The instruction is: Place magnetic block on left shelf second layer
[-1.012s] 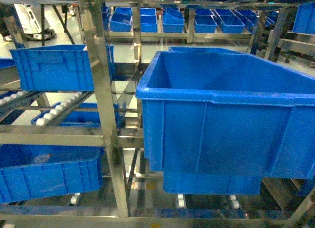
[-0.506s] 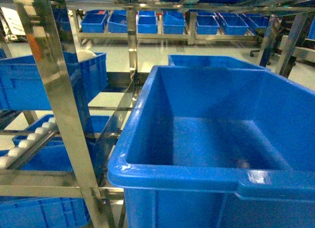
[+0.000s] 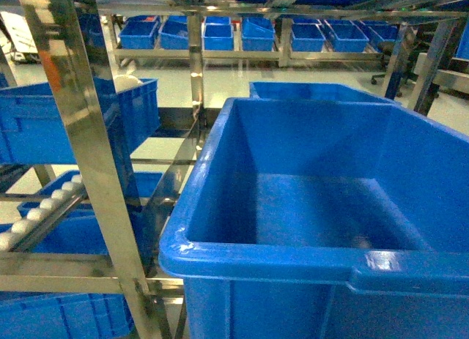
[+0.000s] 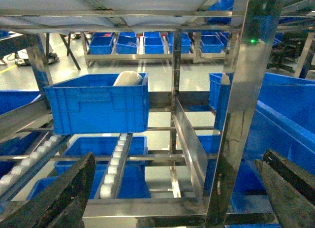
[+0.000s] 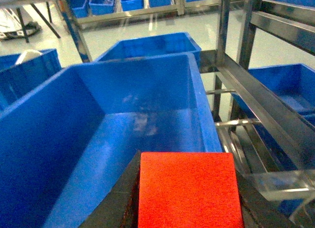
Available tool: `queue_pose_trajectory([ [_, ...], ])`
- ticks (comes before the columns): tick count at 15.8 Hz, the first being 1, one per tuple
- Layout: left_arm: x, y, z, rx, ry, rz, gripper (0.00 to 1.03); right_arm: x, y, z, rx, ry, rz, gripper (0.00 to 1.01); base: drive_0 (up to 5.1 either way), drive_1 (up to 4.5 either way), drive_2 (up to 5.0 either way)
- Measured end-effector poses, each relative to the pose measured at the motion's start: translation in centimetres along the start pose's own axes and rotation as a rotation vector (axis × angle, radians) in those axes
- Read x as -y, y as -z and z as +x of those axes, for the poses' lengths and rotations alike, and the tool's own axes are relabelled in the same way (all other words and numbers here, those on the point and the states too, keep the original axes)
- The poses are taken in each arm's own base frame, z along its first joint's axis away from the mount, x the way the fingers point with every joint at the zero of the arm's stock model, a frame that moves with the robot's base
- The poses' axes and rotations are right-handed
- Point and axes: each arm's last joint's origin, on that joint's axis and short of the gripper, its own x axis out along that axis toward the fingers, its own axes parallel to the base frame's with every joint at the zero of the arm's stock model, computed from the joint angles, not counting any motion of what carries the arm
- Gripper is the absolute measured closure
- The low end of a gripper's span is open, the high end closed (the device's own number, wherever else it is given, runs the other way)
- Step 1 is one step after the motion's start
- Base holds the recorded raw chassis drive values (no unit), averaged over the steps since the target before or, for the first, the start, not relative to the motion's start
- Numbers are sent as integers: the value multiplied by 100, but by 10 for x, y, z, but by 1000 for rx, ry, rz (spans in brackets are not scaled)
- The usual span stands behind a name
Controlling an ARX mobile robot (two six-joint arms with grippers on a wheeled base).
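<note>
The magnetic block (image 5: 189, 191) is a bright red cube that fills the lower middle of the right wrist view. My right gripper (image 5: 188, 164) is shut on it, a black finger pressed to each side, above the near rim of a large blue bin (image 5: 98, 124). The left shelf (image 3: 80, 134) is a rack of shiny steel posts with sloping white roller tracks (image 3: 44, 207). In the left wrist view one of its posts (image 4: 241, 105) stands close ahead. My left gripper (image 4: 179, 161) is open and empty, facing a roller track (image 4: 115, 161). Neither gripper shows in the head view.
The large blue bin (image 3: 315, 207) fills the middle and right of the head view. A smaller blue bin (image 4: 98, 102) holding a white object (image 4: 128, 79) sits on the left rack's rollers. More blue bins (image 3: 220, 35) line racks across the aisle.
The head view rose and drew closer, from facing the big bin's side wall to looking down into it. It has barely shifted in the last half second.
</note>
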Motion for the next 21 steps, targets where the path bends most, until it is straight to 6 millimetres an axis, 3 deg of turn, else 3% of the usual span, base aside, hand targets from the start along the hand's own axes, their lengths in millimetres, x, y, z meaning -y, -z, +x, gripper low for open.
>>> queue_pose_trajectory([
  [3,0,0,0,0,0,0,5,-14,-24,33,-23,-45,34,69,0,0,0],
  [5,0,0,0,0,0,0,5,-25,-23,66,-113,-69,23,69,0,0,0],
  [6,0,0,0,0,0,0,5,-31,-20,86,-148,-66,-8,69,0,0,0],
  [7,0,0,0,0,0,0,5,-46,-15,144,-247,-60,-58,69,0,0,0],
  [8,0,0,0,0,0,0,5,-48,-7,155,-202,31,-92,53,0,0,0],
  [9,0,0,0,0,0,0,5,-48,-12,142,-108,73,-114,35,0,0,0],
  [10,0,0,0,0,0,0,5,-48,-14,131,-63,87,-123,26,0,0,0],
  [12,0,0,0,0,0,0,5,-46,-13,88,-13,104,-139,1,0,0,0],
  [16,0,0,0,0,0,0,5,-36,-11,8,143,173,-243,3,0,0,0],
  [21,0,0,0,0,0,0,5,-4,-16,-61,175,205,-227,3,0,0,0],
])
